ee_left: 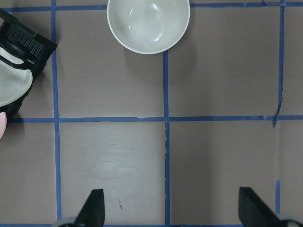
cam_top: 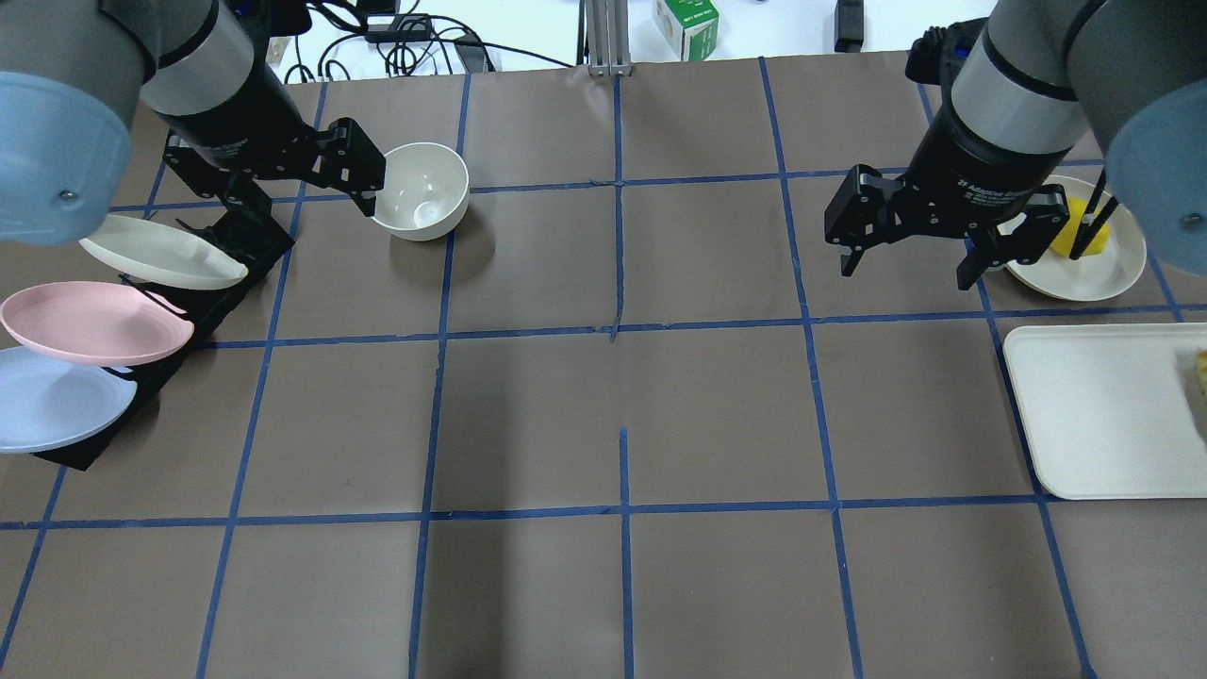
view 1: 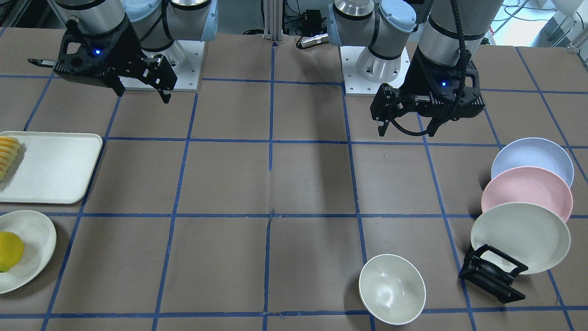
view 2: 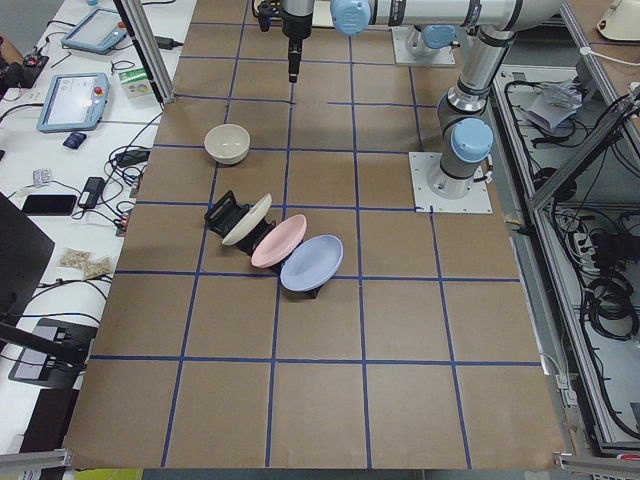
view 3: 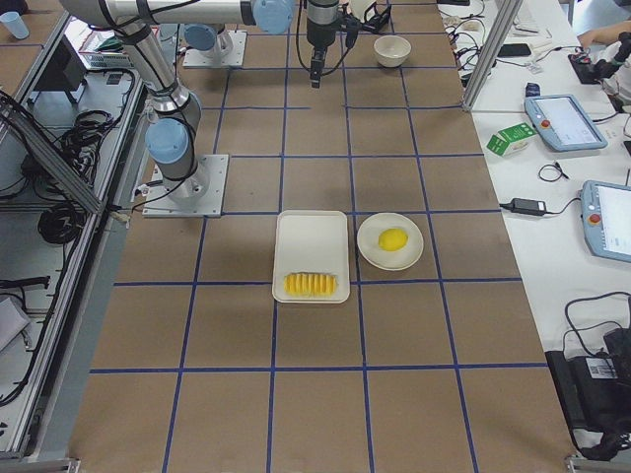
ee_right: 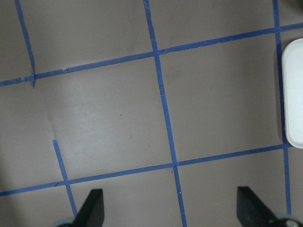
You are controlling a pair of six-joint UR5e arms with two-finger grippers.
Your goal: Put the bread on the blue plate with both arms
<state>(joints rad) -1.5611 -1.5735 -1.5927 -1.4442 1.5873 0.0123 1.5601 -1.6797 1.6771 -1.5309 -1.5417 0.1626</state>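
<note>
From across the table (view 1: 312, 184), the bread (view 1: 8, 156) sits at the outer end of a cream tray (view 1: 55, 170). It's well apart from the blue plate (view 1: 533, 158), which leans in a black rack (view 1: 494, 273) behind a pink plate (view 1: 528, 193).

Right-side cam: the bread lies crosswise on that tray, with a lemon (view 3: 392, 239) on a small plate (view 3: 370, 251) just beside it.

Left wrist cam: the left gripper (ee_left: 173, 210) is spread wide over the table with nothing in it, white bowl (ee_left: 148, 23) up ahead.

Right wrist cam: the right gripper (ee_right: 170, 210) is the same deal, jaws far apart and empty, tray edge peeking in.
</note>
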